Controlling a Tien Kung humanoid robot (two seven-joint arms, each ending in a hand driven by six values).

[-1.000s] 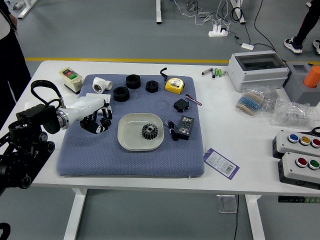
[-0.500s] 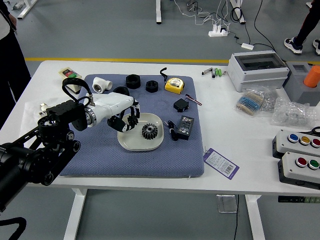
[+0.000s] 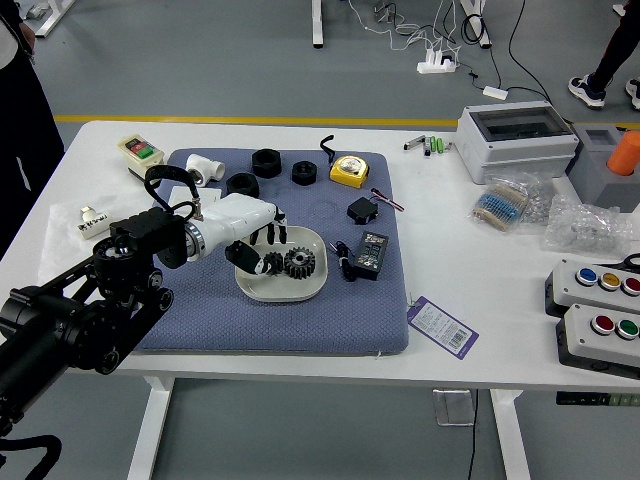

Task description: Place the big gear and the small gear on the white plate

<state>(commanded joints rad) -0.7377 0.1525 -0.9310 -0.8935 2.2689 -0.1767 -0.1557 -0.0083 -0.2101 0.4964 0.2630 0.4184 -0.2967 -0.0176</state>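
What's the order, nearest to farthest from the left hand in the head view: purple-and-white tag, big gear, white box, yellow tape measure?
1. Big gear: on the plate, just right of the hand.
2. Yellow tape measure: mat's far right.
3. Purple-and-white tag: near right.
4. White box: far right.

Left arm [image 3: 85,335] extended, robot hand [image 3: 243,222], fingers apart

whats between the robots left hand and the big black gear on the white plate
The head view shows the small black gear on the plate, between the left hand and the big gear.
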